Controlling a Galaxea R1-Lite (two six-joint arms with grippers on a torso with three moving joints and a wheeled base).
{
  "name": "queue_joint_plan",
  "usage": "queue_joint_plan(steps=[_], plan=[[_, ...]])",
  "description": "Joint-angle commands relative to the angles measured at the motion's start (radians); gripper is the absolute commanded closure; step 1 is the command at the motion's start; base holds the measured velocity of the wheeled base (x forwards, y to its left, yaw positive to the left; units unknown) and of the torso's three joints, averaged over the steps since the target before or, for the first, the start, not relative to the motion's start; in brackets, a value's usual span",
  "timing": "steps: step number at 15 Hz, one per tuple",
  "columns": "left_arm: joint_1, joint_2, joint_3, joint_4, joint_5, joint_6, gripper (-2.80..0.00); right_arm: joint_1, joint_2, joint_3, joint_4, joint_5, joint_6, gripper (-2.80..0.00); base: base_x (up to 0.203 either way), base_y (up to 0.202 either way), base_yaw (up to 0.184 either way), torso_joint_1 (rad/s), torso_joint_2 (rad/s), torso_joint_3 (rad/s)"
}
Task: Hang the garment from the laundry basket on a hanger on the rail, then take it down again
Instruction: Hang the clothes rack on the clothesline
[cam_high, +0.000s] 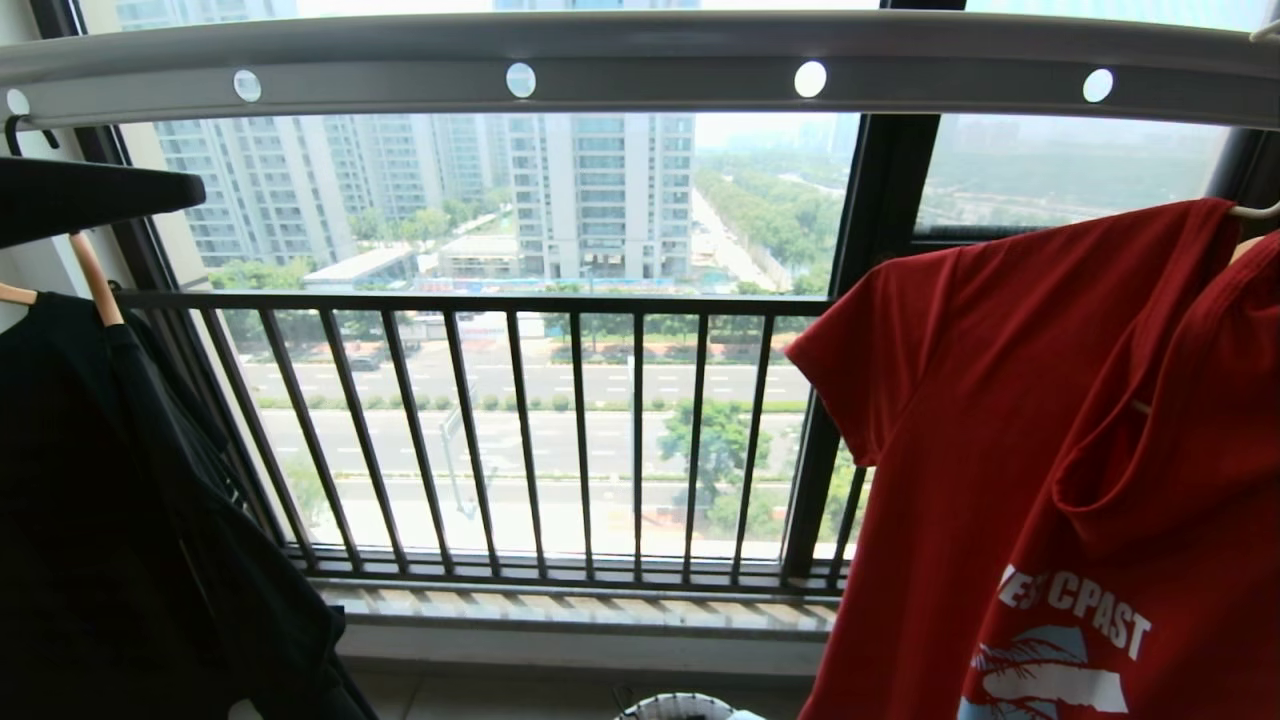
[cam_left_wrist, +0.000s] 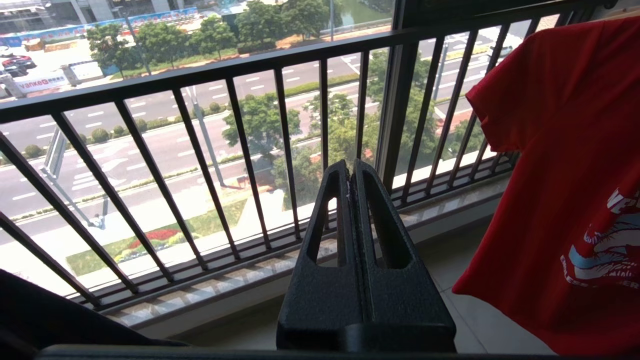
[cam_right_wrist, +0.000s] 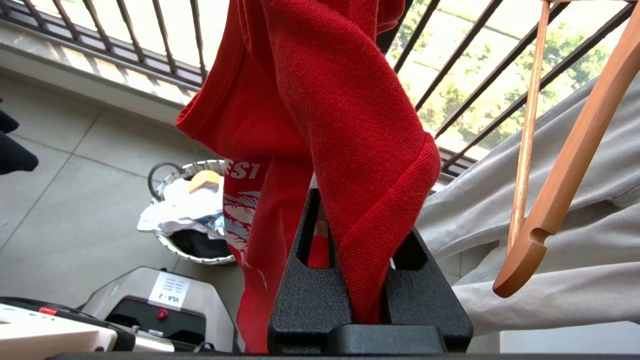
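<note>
Right gripper (cam_right_wrist: 367, 235) is clamped on a twisted fold of the red short-sleeved T-shirt with white lettering (cam_right_wrist: 320, 100); the cloth runs down between its black fingers (cam_right_wrist: 310, 295) and rises straight up out of them, so the garment's long axis is vertical, hanging above the pincer. From the head camera the same shirt (cam_high: 1020, 420) hangs at the right under the wide grey-silver metal rail with round holes (cam_high: 640, 65), one shoulder carried by the thin cream-white wire hanger (cam_high: 1258, 212), of which only a tip shows at the picture's edge. Only the left gripper appears in that view, at the left edge.

Left gripper (cam_left_wrist: 351, 172) is pressed shut on nothing, pointing at the dark railing of vertical bars (cam_left_wrist: 250, 150), with the shirt well off to one side, so the right arm is plainly the nearer. Far below, on the tiled floor, stands the small round laundry basket with a white mesh rim (cam_right_wrist: 172, 242). Judging by this, the next move turns on the fold being drawn downward, along the line of hang.
</note>
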Motion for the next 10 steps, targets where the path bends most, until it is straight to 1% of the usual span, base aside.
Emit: queue_joint_plan(steps=[1,10], plan=[[0.000,-0.001,0.000,0.001,0.000,0.000,0.00,-0.001,0.000,0.000,0.007,-0.002,0.001,0.00,0.000,0.000,0.000,0.032,-0.09,-0.033],[0.000,-0.012,-0.001,0.001,0.001,-0.001,0.00,-0.004,-0.009,-0.003,0.004,-0.002,-0.001,0.00,0.000,0.000,0.000,0.000,0.00,0.000]])
